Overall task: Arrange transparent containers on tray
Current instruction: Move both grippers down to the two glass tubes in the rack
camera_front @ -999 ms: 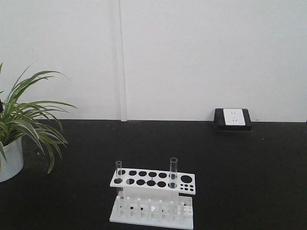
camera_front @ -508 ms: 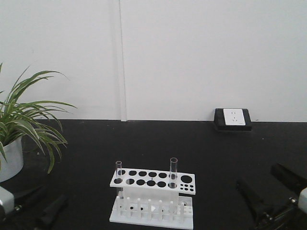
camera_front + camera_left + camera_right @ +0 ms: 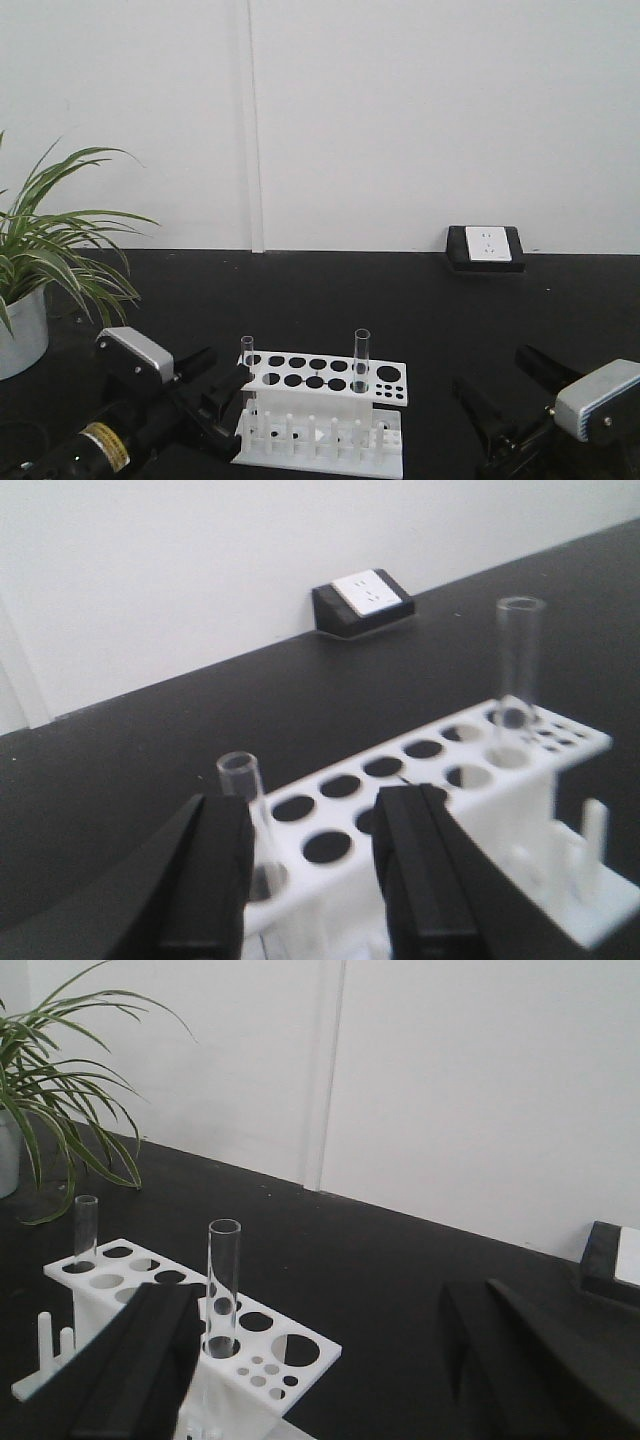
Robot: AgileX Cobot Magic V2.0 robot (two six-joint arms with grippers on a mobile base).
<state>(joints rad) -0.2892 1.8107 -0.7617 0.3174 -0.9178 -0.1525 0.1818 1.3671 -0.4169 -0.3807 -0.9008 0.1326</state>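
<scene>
Two transparent containers, clear test tubes, stand upright in a white holed rack (image 3: 322, 378). One tube (image 3: 247, 358) is at the rack's left end and the other (image 3: 361, 358) is near its right end. My left gripper (image 3: 216, 372) is open at the rack's left end. In the left wrist view that gripper (image 3: 318, 805) spans the rack's corner, and the near tube (image 3: 243, 783) rises just past its left finger. My right gripper (image 3: 511, 388) is open, to the right of the rack. In the right wrist view the taller-looking tube (image 3: 222, 1280) stands beside its left finger (image 3: 140, 1360). The tray is the white rack.
A potted spider plant (image 3: 50, 260) stands at the far left of the black tabletop. A black box with a white socket plate (image 3: 486, 248) sits against the white wall at the back right. The rack's base has short white pegs (image 3: 312, 432).
Both arms have come into the front view. The left gripper has moved to the rack's left end, and the right one has come down nearer the rack. The tubes have not moved.
</scene>
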